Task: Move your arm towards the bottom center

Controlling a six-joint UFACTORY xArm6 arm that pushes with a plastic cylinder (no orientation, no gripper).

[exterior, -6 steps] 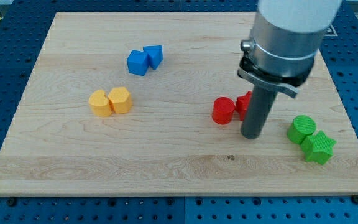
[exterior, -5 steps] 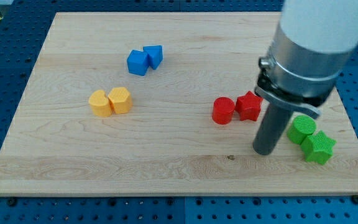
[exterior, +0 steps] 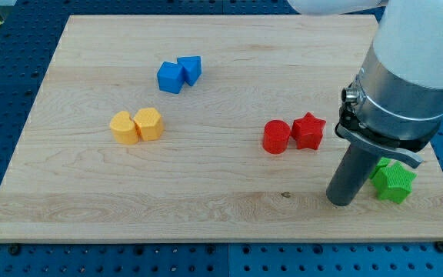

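Observation:
My tip (exterior: 341, 202) rests on the wooden board (exterior: 206, 208) near the view's bottom right. It stands below and to the right of the red cylinder (exterior: 275, 137) and the red star (exterior: 308, 131), and just left of the green star (exterior: 394, 182). A second green block behind the rod is mostly hidden. Two blue blocks (exterior: 178, 74) sit at the upper middle-left. Two orange blocks (exterior: 136, 125) sit at the left of centre.
The board lies on a blue perforated table (exterior: 6, 92). The arm's grey and white body (exterior: 406, 69) covers the board's right side.
My tip has moved down and to the right, from beside the red star to beside the green star. The red star is now uncovered. The blocks have not visibly moved.

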